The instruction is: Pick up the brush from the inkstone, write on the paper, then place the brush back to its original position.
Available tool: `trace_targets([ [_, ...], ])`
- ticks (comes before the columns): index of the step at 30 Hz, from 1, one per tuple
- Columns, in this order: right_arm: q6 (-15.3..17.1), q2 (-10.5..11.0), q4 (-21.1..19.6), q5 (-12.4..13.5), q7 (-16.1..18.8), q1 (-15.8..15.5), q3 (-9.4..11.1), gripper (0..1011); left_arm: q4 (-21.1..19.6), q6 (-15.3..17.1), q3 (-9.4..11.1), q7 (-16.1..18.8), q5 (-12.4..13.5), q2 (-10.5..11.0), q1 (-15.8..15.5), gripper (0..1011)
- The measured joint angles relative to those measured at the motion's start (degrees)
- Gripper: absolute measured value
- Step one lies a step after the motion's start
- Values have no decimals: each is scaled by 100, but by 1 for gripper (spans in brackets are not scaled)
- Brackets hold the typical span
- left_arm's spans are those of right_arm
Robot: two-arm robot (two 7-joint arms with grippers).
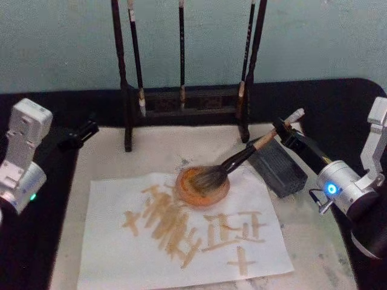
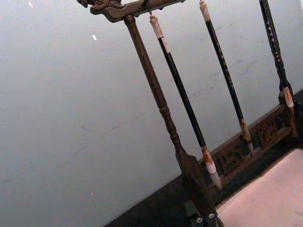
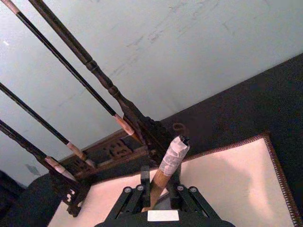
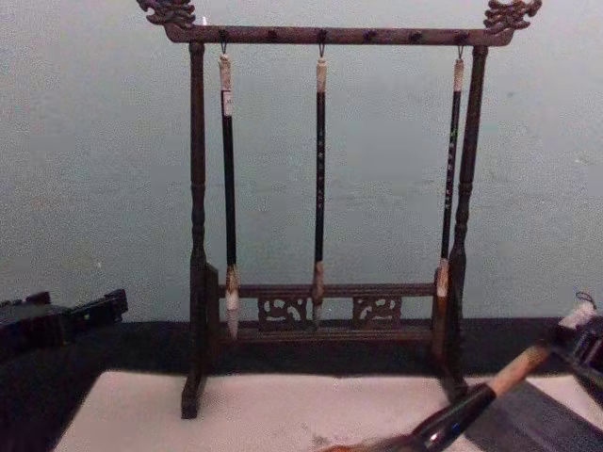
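Note:
The brush (image 1: 242, 158) slants down to the left, its grey-brown bristles resting in a round orange dish (image 1: 202, 187) on the paper (image 1: 127, 254). Tan strokes cover the middle of the paper. My right gripper (image 1: 282, 132) is shut on the brush's tan handle just below the whitish end cap, above the dark grey inkstone (image 1: 279, 168). In the right wrist view the capped handle (image 3: 171, 157) stands up between the right gripper's (image 3: 158, 190) closed fingers. The chest view has the brush (image 4: 471, 410) rising toward the right gripper (image 4: 589, 344). My left gripper (image 1: 81, 132) is parked off the mat's far left corner.
A dark wooden brush rack (image 1: 181, 99) with three slim hanging brushes (image 4: 320, 179) stands at the back of the off-white mat (image 1: 121, 154), close behind the held brush. The mat lies on a black table. A pale green wall is behind.

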Motion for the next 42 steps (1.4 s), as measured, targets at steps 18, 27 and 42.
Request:
trace_targets([
  [18,35,9,17,-29,-3,-19,-25,392,0,0,0,0,0,0,0,1002],
  [27,27,9,-11,-9,4,-36,1,704,0,0,0,0,0,0,0,1000],
  [42,17,156,-402,-149,-142,-222,37,1002,0,0,0,0,0,0,0,1002],
])
